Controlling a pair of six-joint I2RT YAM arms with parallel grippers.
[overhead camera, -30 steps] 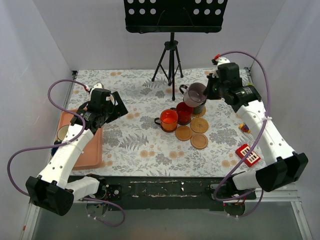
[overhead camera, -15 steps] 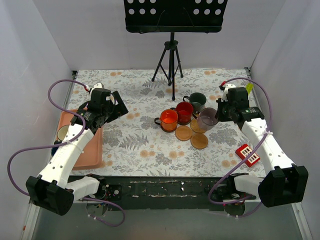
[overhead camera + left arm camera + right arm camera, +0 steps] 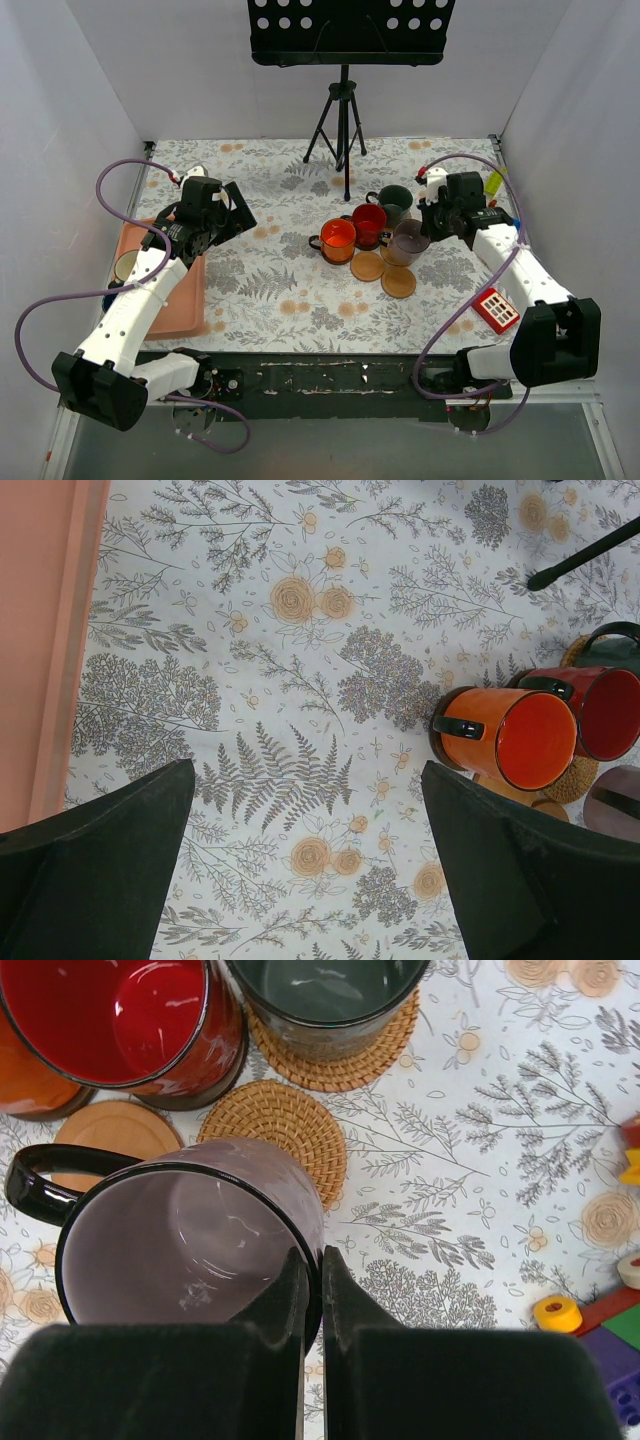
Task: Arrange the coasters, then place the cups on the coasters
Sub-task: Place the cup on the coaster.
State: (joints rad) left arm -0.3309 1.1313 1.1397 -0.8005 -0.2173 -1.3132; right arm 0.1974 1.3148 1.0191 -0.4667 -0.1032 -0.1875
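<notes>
Right wrist: right gripper (image 3: 311, 1260) tight on rim of purple-grey cup (image 3: 190, 1250), perhaps over woven coaster (image 3: 285, 1125).

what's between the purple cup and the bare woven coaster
Nothing visible: the right gripper holds the purple cup beside the bare woven coaster, nothing on it. The red cup and green cup stand close at its far edge.

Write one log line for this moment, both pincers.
left pincer: open, empty, above the table | right pincer: shut on purple mug rim | purple mug: partly over bare woven coaster, contact unclear
</notes>
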